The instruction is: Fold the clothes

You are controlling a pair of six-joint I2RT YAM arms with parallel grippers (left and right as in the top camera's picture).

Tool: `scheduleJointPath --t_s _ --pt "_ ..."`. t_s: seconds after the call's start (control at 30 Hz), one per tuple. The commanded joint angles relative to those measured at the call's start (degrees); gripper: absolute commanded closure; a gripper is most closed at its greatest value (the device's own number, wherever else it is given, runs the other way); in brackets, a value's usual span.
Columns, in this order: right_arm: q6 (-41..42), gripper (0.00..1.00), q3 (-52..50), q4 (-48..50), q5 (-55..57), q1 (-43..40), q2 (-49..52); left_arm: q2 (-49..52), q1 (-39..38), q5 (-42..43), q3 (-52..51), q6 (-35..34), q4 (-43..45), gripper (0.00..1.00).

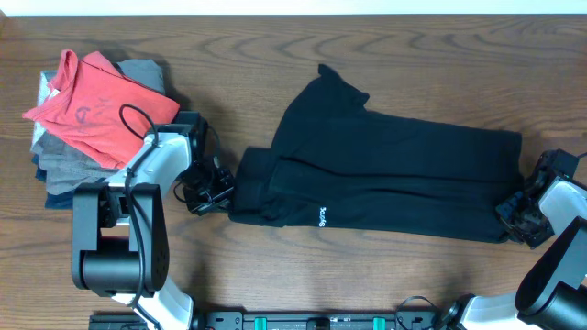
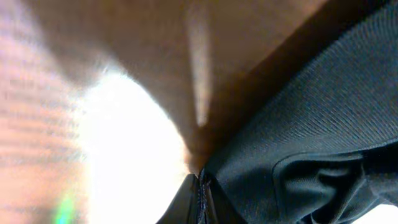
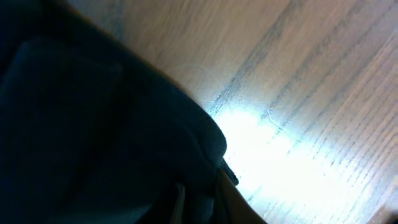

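- Across the whole overhead view runs the wooden counter (image 1: 413, 55), bare apart from one spread garment and a pile in the upper left.
- From the centre to the right edge lies the black shirt (image 1: 394, 174). It is flat, its long side runs left to right, and one sleeve pokes toward the upper middle. Overlapping layers at its left end suggest a lengthwise fold is already in.
- I judge it light, limp and unbreakable. It will sag and drag wherever it is not held and keep no crease by itself. I would take it by the corners of its two short ends, lifting both together so the layers do not slide apart.
- At upper left sits a stack of grey and navy garments (image 1: 55, 170) with a coral-red shirt (image 1: 92, 110) on top, well apart from the black one.
- At lower left the left arm (image 1: 151, 165) reaches to the shirt's left end. Its wrist view shows dark cloth right beside the jaws, which look drawn together, but I cannot tell whether they pinch fabric.
- At the right edge the right arm (image 1: 564, 206) meets the shirt's lower right corner. Cloth fills half its wrist view, and those jaws stand slightly apart.
- Near the lower hem, left of centre, sits the small white logo (image 1: 322, 217).
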Motion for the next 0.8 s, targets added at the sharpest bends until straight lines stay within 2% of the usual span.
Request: scheduleJointPath --t_s 0.0,0.23,0.3,0.33,0.37,0.4,0.43,0.47,0.53,0.57,0.63,0.77 --pt "-0.2 0.84 -2.3 -0.4 -0.9 -0.9 1.9 -0.6 0.1 -0.3 -0.5 1.1 -2.5 0.94" --pt "-0.3 0.8 0.9 -2.6 -5.5 -0.9 -0.8 -4.8 0.2 -0.3 -0.5 1.0 -3.5 0.94" --pt "-0.3 0.77 2.8 -3.9 -7.7 -0.9 -3.3 -7.9 0.2 -0.9 -0.2 1.1 -2.8 0.94" --pt "-0.6 0.71 3.9 -4.4 -8.9 -0.9 -4.5 -9.5 0.2 -1.9 0.1 1.1 -2.4 0.94" --pt "-1.1 0.6 5.2 -4.6 -10.5 -0.9 -6.0 -11.5 0.2 -3.4 0.5 1.1 -1.9 0.87" --pt "-1.6 0.46 6.4 -4.8 -12.0 -0.9 -7.3 -13.1 0.2 -4.3 0.9 1.4 -1.2 0.67" --pt "-2.4 0.37 7.7 -5.1 -13.6 -0.9 -8.7 -15.0 0.2 -4.4 1.2 2.2 0.0 0.5" --pt "-3.5 0.33 8.8 -5.2 -15.0 -0.9 -9.9 -16.5 0.2 -4.3 1.4 2.5 1.2 0.37" --pt "-5.7 0.22 10.8 -5.2 -18.5 -0.9 -12.7 -19.8 0.2 -3.6 1.9 3.1 5.1 0.22" --pt "-6.6 0.17 11.4 -5.2 -20.4 -0.8 -14.0 -21.0 0.1 -2.8 2.0 3.6 7.2 0.16" --pt "-8.6 0.15 11.8 -4.8 -24.3 -0.8 -16.2 -22.8 -0.3 -0.7 2.3 5.1 12.2 0.07" --pt "-11.2 0.15 11.9 -5.6 -31.1 -0.5 -17.7 -22.3 -2.5 1.0 4.4 5.9 19.1 0.04"
